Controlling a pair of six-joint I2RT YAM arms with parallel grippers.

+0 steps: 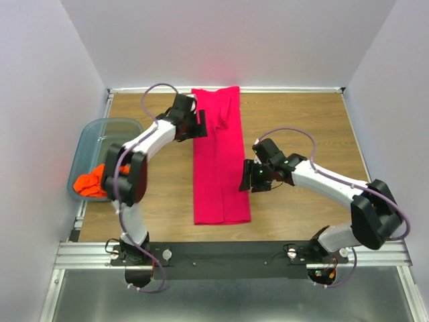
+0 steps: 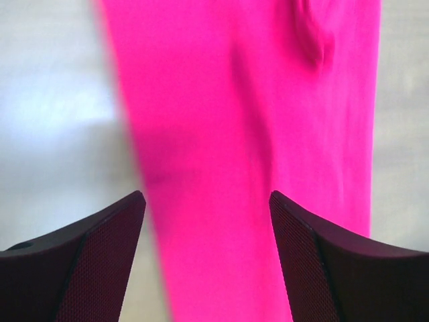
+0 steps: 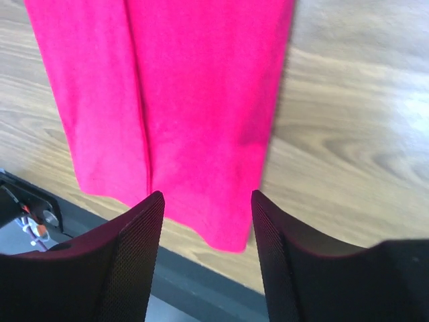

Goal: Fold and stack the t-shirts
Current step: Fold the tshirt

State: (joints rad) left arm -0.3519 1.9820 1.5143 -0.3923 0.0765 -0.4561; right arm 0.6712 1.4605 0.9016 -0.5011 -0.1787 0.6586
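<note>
My left tool (image 2: 208,204) and right tool (image 3: 208,198) both stand open and empty, either side of the pink t-shirt (image 1: 218,161), which lies on the desk (image 1: 301,121) folded into a long strip; the orange t-shirt (image 1: 90,182) sits crumpled in the bin (image 1: 102,125) at the left. I judge the cloth light and limp, apt to sag, so I would pinch all layers at one end's two corners.

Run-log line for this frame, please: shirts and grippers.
pink t-shirt: folded into long strip | orange t-shirt: crumpled in bin | left gripper: open, by strip's left edge | right gripper: open, by right edge
</note>
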